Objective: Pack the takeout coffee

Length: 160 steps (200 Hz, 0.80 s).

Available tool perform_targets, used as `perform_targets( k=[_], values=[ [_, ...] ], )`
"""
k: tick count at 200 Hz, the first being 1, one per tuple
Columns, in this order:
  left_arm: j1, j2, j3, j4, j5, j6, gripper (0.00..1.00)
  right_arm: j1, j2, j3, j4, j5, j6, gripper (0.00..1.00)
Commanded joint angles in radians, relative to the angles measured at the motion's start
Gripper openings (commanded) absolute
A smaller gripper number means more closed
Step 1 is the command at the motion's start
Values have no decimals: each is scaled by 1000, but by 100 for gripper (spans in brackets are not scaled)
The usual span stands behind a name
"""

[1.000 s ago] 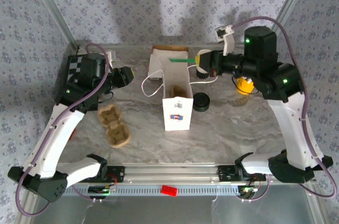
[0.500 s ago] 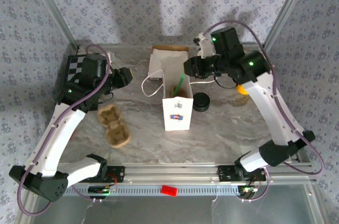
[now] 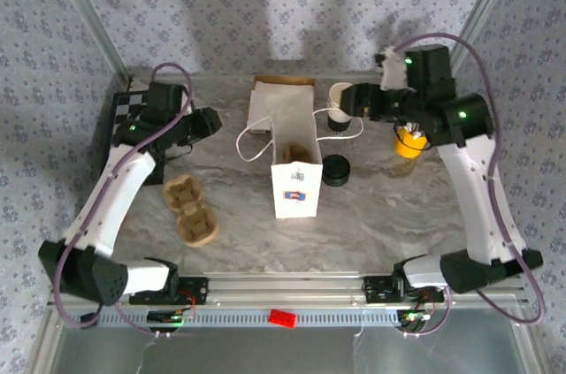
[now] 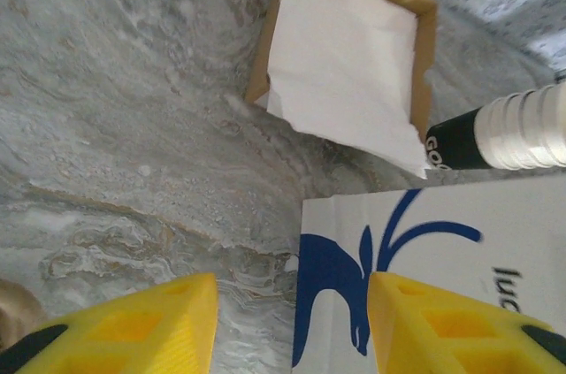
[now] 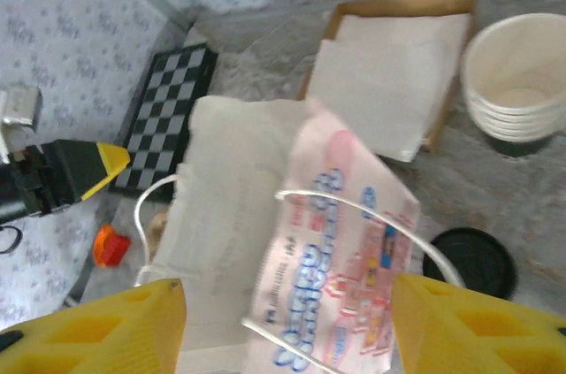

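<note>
Hovering released at one o'clock of the tall white paper bag (image 3: 296,188), right fingers (image 5: 460,321) leave its mouth clear. Left fingers (image 4: 133,321), likewise released and empty, wait at ten o'clock. Black-lidded cream coffee cup: position cannot be told, possibly bagged.

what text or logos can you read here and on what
"GO", cut off: white letters on the black end of the cup stack.
"lu", cut off by the yellow gripper finger: black letters on the white paper bag, beside a blue logo.
Pink and blue print on the bag, right wrist view: too blurred.
Small label on the bag's front, top view: too small.
</note>
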<state>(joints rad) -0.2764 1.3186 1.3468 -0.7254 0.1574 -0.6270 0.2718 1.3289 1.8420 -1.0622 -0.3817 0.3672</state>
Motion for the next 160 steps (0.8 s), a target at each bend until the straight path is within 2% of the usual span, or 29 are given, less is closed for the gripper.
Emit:
perform_targets(
  k=[1,21,42,64,96,134,160],
  values=[
    [28,99,53,39,103,31,49,-110,-64,-90,21,-65,64,66],
    [50,213,86,62,158,18,50,-207,-105,-186,47,-77,88,67],
    [54,323,123,112,199,-7,52,-252,-119,-254,81,-96,103,68],
    [53,424,143,196,250,-57,52,-267,-119,-292,110,-108,113,70],
    [39,539,179,271,268,-109,50,-276,-115,-304,123,-95,115,70],
    [12,614,202,306,269,-169,50,-278,-123,-326,131,-86,114,72],
    [2,657,244,269,247,-188,49,-278,-128,-339,142,-90,114,72]
  ],
)
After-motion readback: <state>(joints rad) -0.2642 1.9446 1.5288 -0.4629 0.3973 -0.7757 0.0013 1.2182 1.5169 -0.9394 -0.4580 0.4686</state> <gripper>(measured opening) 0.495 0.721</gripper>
